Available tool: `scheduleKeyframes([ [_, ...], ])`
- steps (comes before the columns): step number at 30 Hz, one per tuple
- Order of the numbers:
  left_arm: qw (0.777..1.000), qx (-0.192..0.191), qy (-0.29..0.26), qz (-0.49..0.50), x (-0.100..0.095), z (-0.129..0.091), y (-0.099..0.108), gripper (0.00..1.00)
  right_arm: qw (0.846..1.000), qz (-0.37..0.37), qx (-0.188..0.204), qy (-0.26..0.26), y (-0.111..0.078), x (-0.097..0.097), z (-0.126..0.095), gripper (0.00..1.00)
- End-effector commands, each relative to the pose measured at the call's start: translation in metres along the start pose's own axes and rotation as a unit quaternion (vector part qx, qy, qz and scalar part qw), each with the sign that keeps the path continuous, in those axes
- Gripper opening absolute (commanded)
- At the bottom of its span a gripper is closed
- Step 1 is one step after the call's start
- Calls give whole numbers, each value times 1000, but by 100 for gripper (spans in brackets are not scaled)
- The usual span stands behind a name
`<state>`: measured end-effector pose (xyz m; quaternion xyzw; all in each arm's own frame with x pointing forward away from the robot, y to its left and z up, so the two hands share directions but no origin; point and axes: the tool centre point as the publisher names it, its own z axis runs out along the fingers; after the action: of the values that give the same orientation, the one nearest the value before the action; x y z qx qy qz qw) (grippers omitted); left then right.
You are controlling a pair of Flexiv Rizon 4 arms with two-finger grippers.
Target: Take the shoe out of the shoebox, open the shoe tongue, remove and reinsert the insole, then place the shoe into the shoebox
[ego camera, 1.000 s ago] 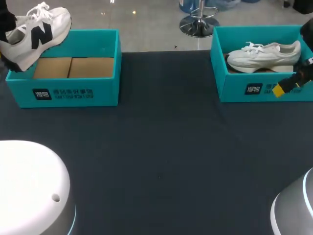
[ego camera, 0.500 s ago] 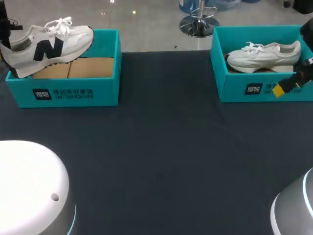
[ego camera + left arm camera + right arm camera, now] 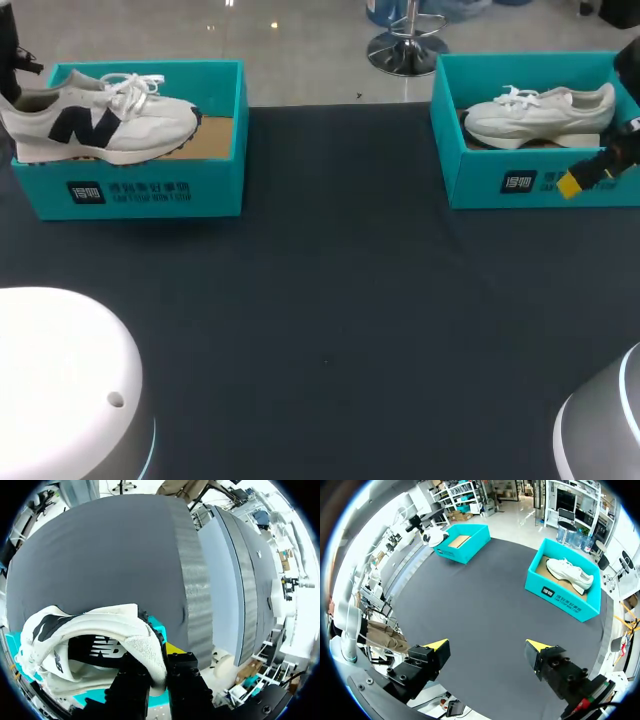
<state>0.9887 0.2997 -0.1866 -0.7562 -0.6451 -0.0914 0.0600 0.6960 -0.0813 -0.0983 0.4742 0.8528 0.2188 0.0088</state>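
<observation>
**Levelled: shoe (image 3: 105, 125) now above left shoebox (image 3: 150, 190)**

Since a second ago the shoe has levelled out above the rim of the box, sole down, toe toward the box's right wall. Its heel collar is pinched between the left fingers (image 3: 185, 672), one inside and one outside. Over the bench (image 3: 485, 605) the right fingers (image 3: 436, 647) are spread wide, holding nothing.

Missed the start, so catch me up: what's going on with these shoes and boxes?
The left end effector is shut on the heel of a white shoe with a dark logo, which it holds above the left teal shoebox. The right end effector hangs open over the table, apart from the right shoebox, where a second white shoe lies untouched.
</observation>
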Motion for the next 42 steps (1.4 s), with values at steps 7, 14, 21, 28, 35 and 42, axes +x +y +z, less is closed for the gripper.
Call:
scheduleKeyframes([
  [7,985,-32,21,168,11,1,35,0,1000,1,3,0,3,-1,1,100],
  [14,995,-23,36,94,15,4,40,0,1000,1,3,0,3,-1,1,100],
  [21,999,-13,29,14,18,4,39,0,1000,1,3,0,3,-1,1,100],
  [28,999,-19,35,-11,14,14,56,0,1000,1,3,0,3,-1,1,100],
  [35,998,-42,37,-11,2,22,72,0,1000,1,3,0,3,-1,1,100],
  [42,999,-36,33,-12,-4,38,74,0,1000,1,3,0,3,-1,1,100],
])
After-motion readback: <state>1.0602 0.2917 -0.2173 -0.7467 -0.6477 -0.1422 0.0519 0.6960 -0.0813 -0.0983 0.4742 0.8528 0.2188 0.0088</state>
